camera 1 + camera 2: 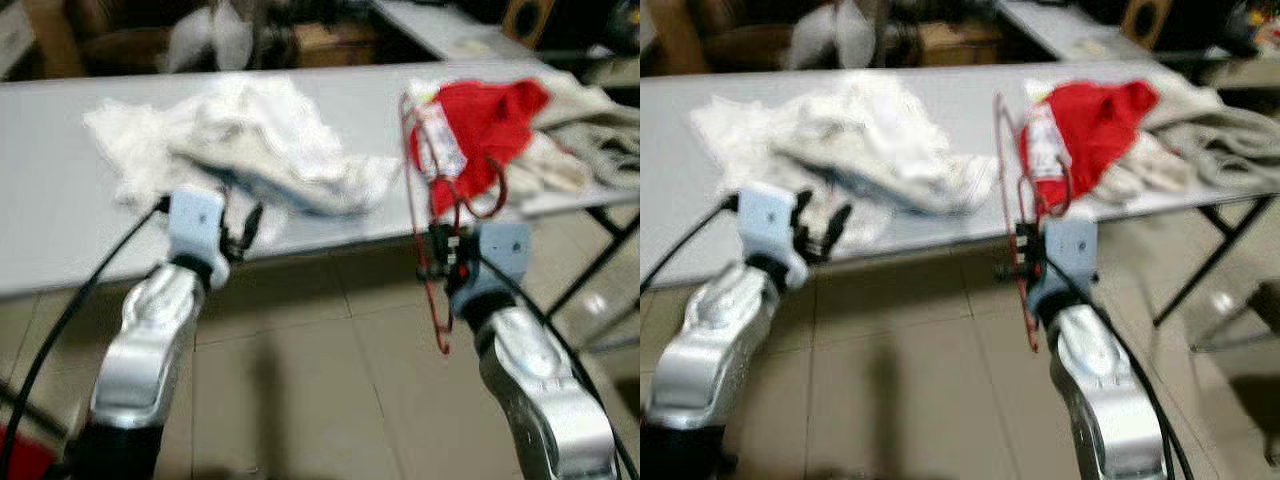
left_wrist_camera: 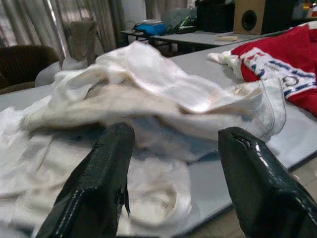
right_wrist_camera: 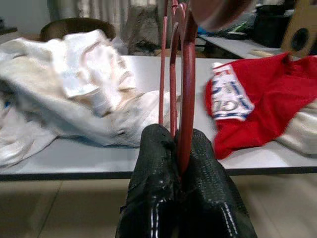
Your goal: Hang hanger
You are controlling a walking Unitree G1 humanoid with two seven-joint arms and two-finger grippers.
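Observation:
A thin red wire hanger (image 1: 432, 215) stands nearly upright in front of the table's near edge, its top reaching up over the red garment (image 1: 480, 125). My right gripper (image 1: 441, 257) is shut on the red hanger (image 3: 183, 94), whose wires pass between the black fingers (image 3: 153, 178). My left gripper (image 1: 244, 232) is open at the table's near edge, its fingers (image 2: 106, 168) pointing at a crumpled white garment (image 1: 250, 140) and holding nothing.
A long grey table (image 1: 60, 215) spans the view, with beige cloths (image 1: 590, 130) at its right end. Black folding legs (image 1: 590, 265) stand under the right end. Tiled floor (image 1: 320, 380) lies below. Dark furniture and a second table (image 1: 440, 25) stand behind.

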